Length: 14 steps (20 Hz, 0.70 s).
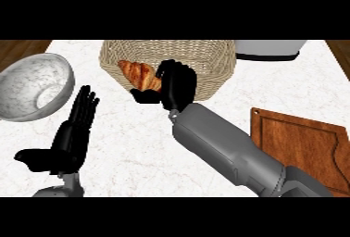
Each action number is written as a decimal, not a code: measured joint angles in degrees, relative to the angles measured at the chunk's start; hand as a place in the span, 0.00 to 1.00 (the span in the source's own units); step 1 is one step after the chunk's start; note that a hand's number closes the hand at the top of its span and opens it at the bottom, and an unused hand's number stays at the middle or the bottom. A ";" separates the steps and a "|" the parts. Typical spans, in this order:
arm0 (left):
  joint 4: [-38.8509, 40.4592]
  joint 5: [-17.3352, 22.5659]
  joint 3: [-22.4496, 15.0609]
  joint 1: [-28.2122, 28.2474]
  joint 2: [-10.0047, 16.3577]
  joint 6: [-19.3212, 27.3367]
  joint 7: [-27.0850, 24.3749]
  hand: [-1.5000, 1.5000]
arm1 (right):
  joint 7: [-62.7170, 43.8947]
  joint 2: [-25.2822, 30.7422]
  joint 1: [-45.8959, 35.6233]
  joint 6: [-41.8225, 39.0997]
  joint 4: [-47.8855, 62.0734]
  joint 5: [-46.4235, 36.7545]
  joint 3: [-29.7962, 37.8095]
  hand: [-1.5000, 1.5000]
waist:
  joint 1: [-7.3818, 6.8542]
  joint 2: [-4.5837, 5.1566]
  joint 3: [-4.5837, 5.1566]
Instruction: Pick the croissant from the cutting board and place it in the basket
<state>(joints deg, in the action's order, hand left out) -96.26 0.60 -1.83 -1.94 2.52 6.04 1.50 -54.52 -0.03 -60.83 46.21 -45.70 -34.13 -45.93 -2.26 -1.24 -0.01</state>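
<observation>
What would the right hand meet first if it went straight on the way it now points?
Probably the basket: the right hand, curled round the croissant, points up the picture into it. Its height is unclear, so it may meet the near wall or the inside.

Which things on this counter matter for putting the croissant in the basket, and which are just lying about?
For the job: croissant, basket, cutting board, right hand holding the croissant.
Lying about: bowl, white container at the top edge, left hand resting open.
</observation>
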 measured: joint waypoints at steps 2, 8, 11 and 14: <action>0.37 0.00 0.10 0.08 -0.19 0.15 -0.19 0.50 | 0.54 0.00 0.22 1.88 0.27 -1.41 0.07 0.00 | 0.27 0.08 -0.02; 1.02 0.38 1.21 0.56 0.29 -0.07 -1.02 0.50 | -2.54 0.16 -1.60 4.40 1.47 -8.82 3.15 0.00 | 1.58 0.32 -0.03; 0.63 1.14 2.10 1.21 0.91 -0.54 -0.56 0.50 | -5.70 1.28 -1.15 3.91 0.41 -13.05 4.97 0.00 | 2.33 0.45 -0.01; -0.16 1.04 2.27 1.80 0.68 0.00 -0.29 0.50 | -6.56 3.22 1.14 4.35 -2.32 -16.70 7.18 0.00 | 3.05 0.44 -0.01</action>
<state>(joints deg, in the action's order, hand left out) -96.41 1.64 0.44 -0.14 3.21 6.05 1.21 -61.08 3.19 -59.69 50.56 -48.01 -50.83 -38.76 0.79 -0.80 -0.02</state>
